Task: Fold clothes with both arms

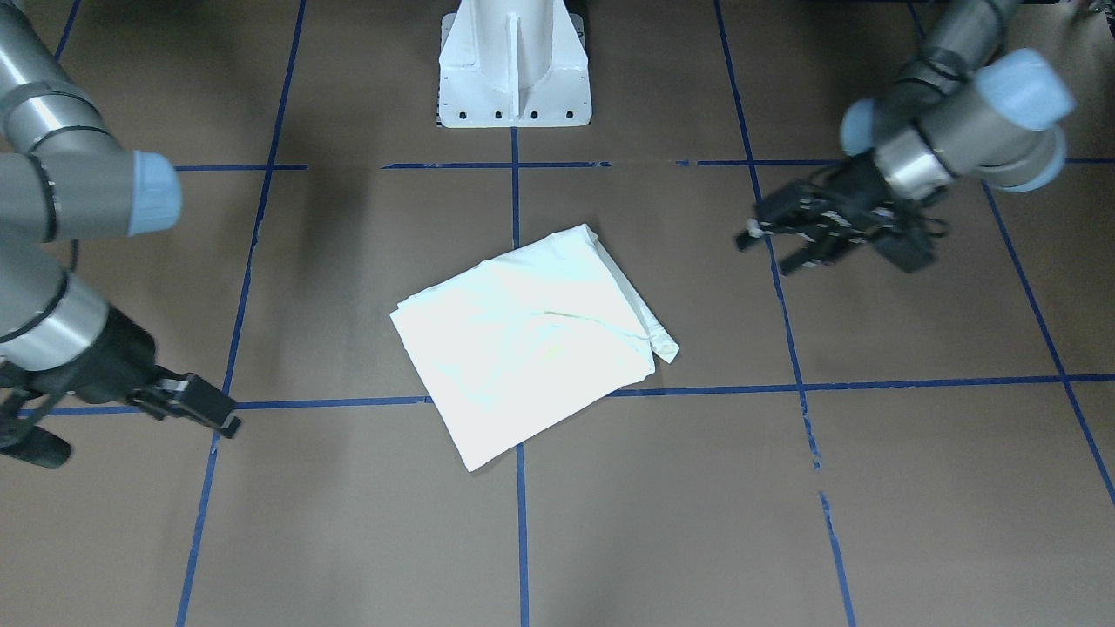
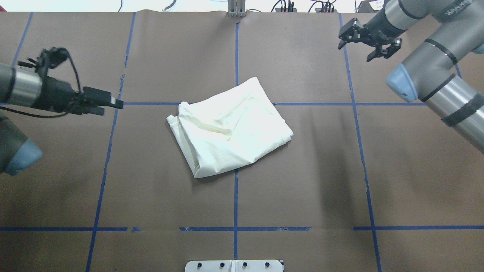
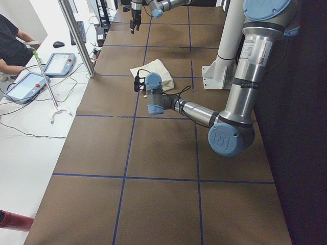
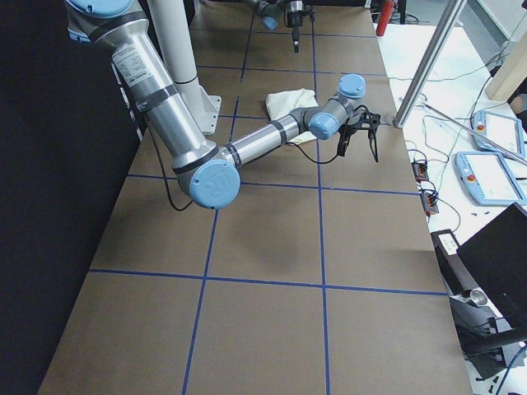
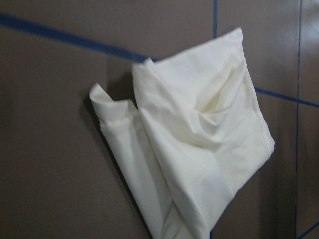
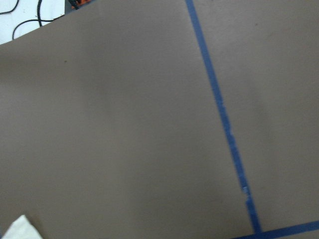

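The cream shirt point(image 2: 230, 132) lies folded into a rough, skewed rectangle at the middle of the table, plain side up, with no print showing. It also shows in the front view point(image 1: 531, 340) and fills the left wrist view point(image 5: 199, 139), where one sleeve edge curls at its left. Only a corner of it shows in the right wrist view point(image 6: 17, 229). My left gripper point(image 2: 109, 107) hovers open and empty to the left of the shirt, well apart from it. My right gripper point(image 2: 355, 51) hovers open and empty near the table's far right, away from the shirt.
The table is brown paper with blue tape grid lines point(image 2: 236, 189). The white pedestal base point(image 1: 514, 70) stands at the robot's side. A metal post point(image 3: 76, 35), tablets point(image 3: 59, 64) and cables lie on the operators' desk beyond the far edge.
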{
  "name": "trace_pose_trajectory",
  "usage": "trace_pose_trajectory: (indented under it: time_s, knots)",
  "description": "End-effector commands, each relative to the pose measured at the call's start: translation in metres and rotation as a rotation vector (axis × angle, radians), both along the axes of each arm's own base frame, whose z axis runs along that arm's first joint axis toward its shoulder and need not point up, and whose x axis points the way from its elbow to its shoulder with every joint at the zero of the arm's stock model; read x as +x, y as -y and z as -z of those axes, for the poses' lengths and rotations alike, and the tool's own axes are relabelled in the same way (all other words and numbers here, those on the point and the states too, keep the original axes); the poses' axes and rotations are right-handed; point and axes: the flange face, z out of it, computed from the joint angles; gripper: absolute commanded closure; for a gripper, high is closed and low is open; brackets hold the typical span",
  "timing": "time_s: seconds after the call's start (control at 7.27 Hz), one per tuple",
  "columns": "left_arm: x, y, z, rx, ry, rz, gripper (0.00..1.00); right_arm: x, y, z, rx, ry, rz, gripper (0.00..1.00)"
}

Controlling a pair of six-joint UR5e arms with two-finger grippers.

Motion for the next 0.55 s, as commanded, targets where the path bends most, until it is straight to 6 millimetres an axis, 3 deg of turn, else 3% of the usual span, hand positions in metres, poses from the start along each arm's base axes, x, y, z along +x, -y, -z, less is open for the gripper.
trace_pose_trajectory:
  time_s: [0.0,0.14,0.41]
  knots:
    - [-0.108,0.059,-0.041,0.155,0.274,0.215,0.0,0.084,-0.019,-0.1,0.129,-0.131,0.127,0.0]
    - [-0.149,0.078,-0.059,0.182,0.436,0.256,0.0,0.121,-0.036,-0.15,0.162,-0.179,0.182,0.0]
    - [-0.219,0.096,-0.096,0.266,0.739,0.123,0.0,0.197,-0.072,-0.231,0.193,-0.249,0.259,0.0]
